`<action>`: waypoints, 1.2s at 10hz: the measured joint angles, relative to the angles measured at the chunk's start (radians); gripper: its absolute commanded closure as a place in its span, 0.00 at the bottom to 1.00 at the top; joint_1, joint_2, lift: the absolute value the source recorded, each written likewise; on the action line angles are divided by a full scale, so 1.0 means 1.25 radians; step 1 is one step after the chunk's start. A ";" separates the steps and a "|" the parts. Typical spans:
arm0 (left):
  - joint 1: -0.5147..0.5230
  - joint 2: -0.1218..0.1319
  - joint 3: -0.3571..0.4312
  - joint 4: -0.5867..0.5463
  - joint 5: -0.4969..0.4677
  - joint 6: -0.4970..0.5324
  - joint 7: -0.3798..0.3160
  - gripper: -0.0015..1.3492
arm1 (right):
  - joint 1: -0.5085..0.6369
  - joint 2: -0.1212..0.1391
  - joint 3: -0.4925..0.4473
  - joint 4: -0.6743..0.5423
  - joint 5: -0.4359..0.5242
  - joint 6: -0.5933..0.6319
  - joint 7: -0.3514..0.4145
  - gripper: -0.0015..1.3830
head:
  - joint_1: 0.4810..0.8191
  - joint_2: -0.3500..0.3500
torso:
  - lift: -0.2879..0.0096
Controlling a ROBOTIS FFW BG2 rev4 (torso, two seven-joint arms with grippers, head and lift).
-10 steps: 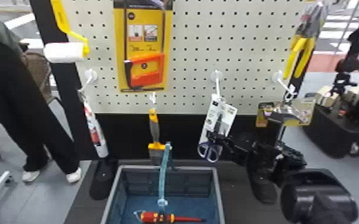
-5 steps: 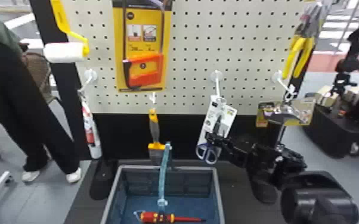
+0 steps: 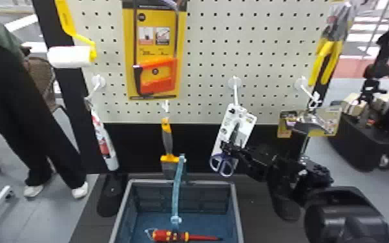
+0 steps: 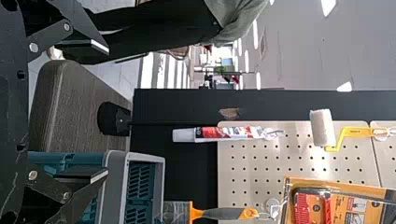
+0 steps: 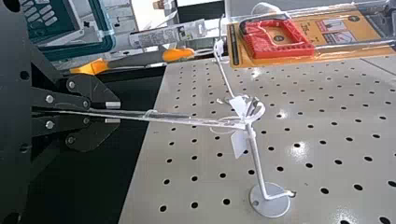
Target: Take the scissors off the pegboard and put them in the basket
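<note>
Scissors [image 3: 225, 166] hang from a hook [image 3: 235, 94] on the pegboard [image 3: 207, 72]; right tool [image 5: 113, 113] pinches their card [image 3: 222, 134] low, presumably leaving the top free to unhook. Left tool [image 4: 100, 112] wide, empty.

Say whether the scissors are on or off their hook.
The scissors are on it: the top of their card meets the white hook, and the right gripper is shut on the card lower down.

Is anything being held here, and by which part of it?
The right gripper holds the carded scissors by their lower part, just above the handles; the left gripper is open and empty.
</note>
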 measured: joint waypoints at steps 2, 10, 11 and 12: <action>0.000 0.000 0.000 0.002 0.001 0.000 0.000 0.27 | 0.023 0.000 -0.001 -0.034 -0.008 0.008 -0.008 0.93 | 0.20 0.50 | 0.63; 0.000 0.000 0.000 0.003 0.001 -0.001 0.000 0.27 | 0.172 0.031 -0.031 -0.214 -0.059 0.045 -0.045 0.93 | 0.20 0.50 | 0.63; 0.000 0.000 0.000 0.004 0.001 -0.001 0.000 0.27 | 0.188 0.035 -0.031 -0.224 -0.069 0.047 -0.051 0.93 | 0.20 0.50 | 0.63; 0.000 0.000 0.000 0.004 0.002 -0.001 0.000 0.27 | 0.210 0.042 -0.032 -0.234 -0.086 0.047 -0.061 0.93 | 0.20 0.50 | 0.63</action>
